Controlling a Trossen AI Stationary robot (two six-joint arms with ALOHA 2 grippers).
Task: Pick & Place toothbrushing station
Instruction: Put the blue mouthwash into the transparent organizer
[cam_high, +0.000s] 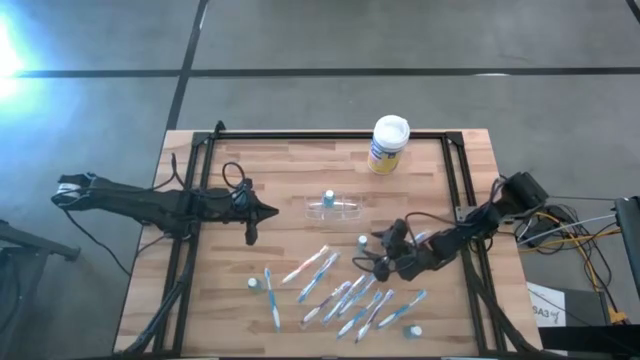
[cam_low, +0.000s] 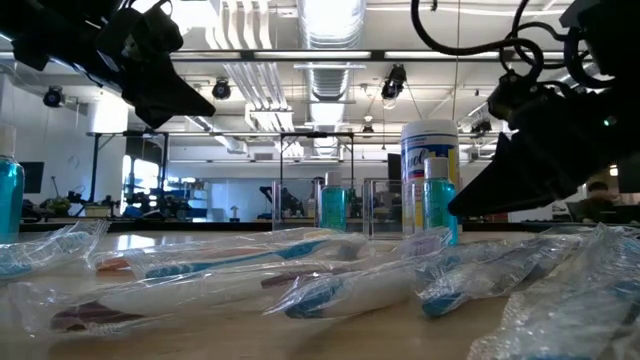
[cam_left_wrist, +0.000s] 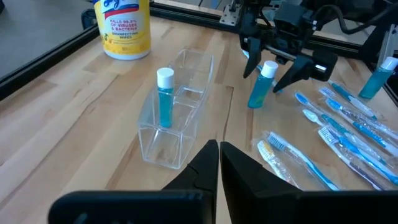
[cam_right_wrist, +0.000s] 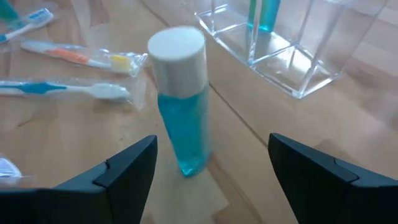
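The right gripper (cam_right_wrist: 211, 168) stands with its fingers wide apart on either side of an upright blue bottle (cam_right_wrist: 182, 102) with a white cap, not yet touching it. In the high view this bottle (cam_high: 362, 243) sits near table centre, at about five o'clock from the clear holder (cam_high: 335, 208), which already has one such bottle (cam_left_wrist: 165, 99) standing in a compartment. The main risk appears to be tipping: the bottle is tall and narrow, so if one finger meets it first, it could topple or roll among the wrapped toothbrushes (cam_high: 340, 290) spread toward six o'clock. A grip too near the cap might let it swing on lifting. The left gripper (cam_left_wrist: 219, 163), fingers pressed together and empty, hovers at nine o'clock from the holder, clear enough unless the right arm's carry path swings wide.
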